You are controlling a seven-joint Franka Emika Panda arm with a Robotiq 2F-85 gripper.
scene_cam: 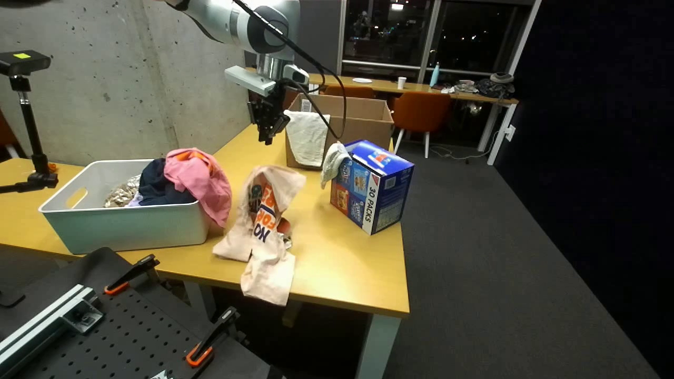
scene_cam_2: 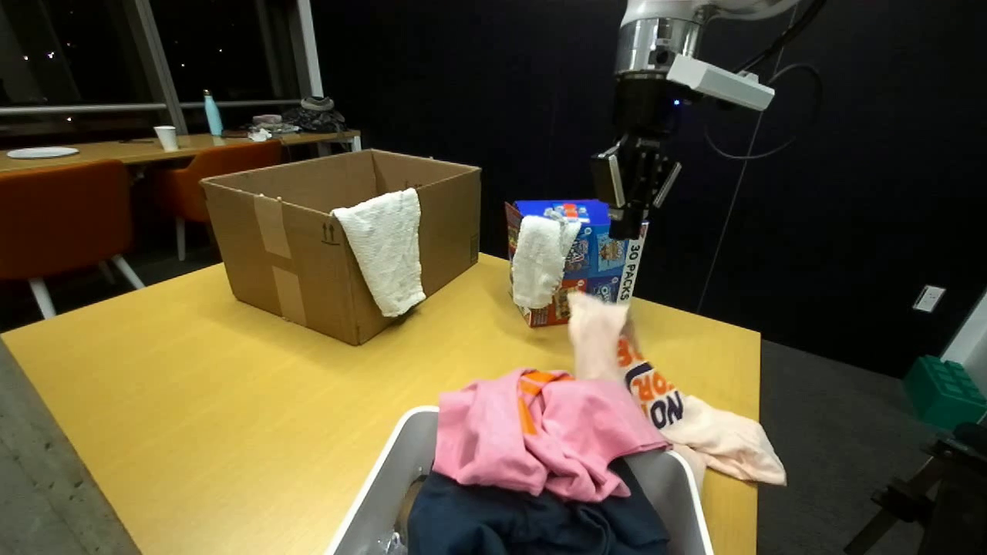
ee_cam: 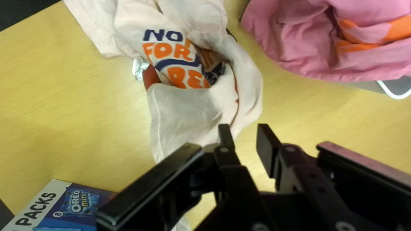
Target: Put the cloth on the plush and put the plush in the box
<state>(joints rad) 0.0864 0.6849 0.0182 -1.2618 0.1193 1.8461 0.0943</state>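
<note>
Pale beige, a limp printed cloth point(ee_cam: 189, 106) drapes over what seems the small red-orange plush point(ee_cam: 150, 77); the pincer point(ee_cam: 244, 130) hangs above, tips parted, empty. Gripping cloth alone could leave the plush — mostly buried — outside the brown cardboard box point(scene_cam: 372, 187). Both exterior views show cloth overhanging the edge of the yellow wooden tabletop point(scene_cam: 342, 268), cropped from the wrist view.

— How does the count begin?
— One blue box point(scene_cam: 387, 189), one brown box point(scene_cam_2: 320, 285), one tub point(scene_cam: 131, 230).
— And in fabric?
— One beige cloth point(ee_cam: 189, 106), one pink cloth point(scene_cam_2: 570, 432), one navy cloth point(scene_cam_2: 532, 520), two white cloths point(scene_cam_2: 388, 254).
— How many of the plush point(ee_cam: 150, 77)?
— Just one.
— And the gripper point(ee_cam: 244, 131)?
— One as well, with two fingers point(ee_cam: 227, 141).
— What numbers stand farther off?
— One bottle point(scene_cam_2: 213, 116), one cup point(scene_cam_2: 166, 139), one plate point(scene_cam_2: 42, 153), at least two chairs point(scene_cam_2: 58, 223).
— And how many clamps point(scene_cam: 213, 336)?
— At least two, in an exterior view.
</note>
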